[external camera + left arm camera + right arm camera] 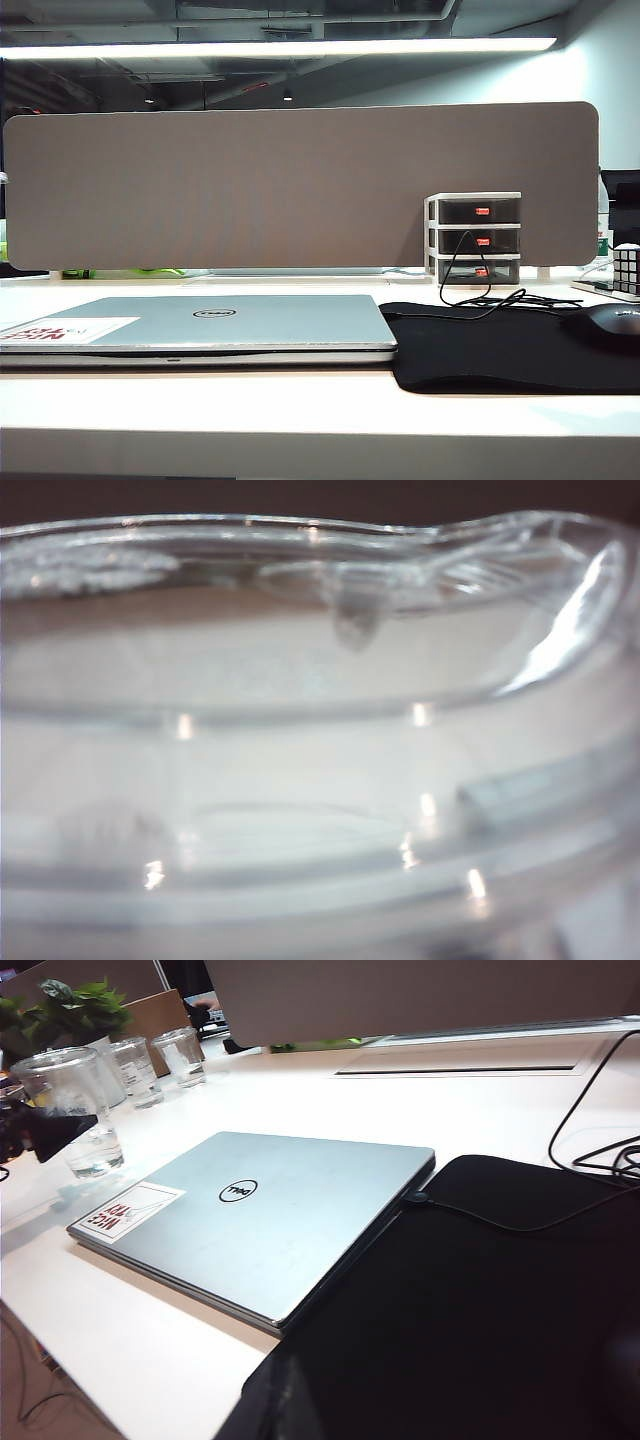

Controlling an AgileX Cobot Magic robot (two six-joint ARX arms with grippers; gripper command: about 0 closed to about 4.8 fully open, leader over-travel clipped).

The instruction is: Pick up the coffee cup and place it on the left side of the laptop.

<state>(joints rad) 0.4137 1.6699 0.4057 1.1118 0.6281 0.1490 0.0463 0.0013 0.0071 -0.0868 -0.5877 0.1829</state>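
Observation:
The coffee cup [320, 730], clear plastic with a domed lid, fills the left wrist view at very close range and blurred. In the right wrist view the coffee cup [85, 1110] is upright beside the laptop's sticker end. A black part of my left gripper [55, 1128] is against its side, and its jaws are hidden. The silver Dell laptop [200, 320] lies closed on the white desk; the laptop [270, 1215] also shows in the right wrist view. Of my right gripper only a dark blurred shape [300, 1400] shows against the black mouse pad. Neither arm appears in the exterior view.
A black mouse pad [500, 350] lies right of the laptop, with a mouse [612, 322] and cable on it. Small drawers [475, 238] and a puzzle cube [627, 268] stand behind. Two more clear cups [135, 1068] and a plant [65, 1010] stand beyond the coffee cup.

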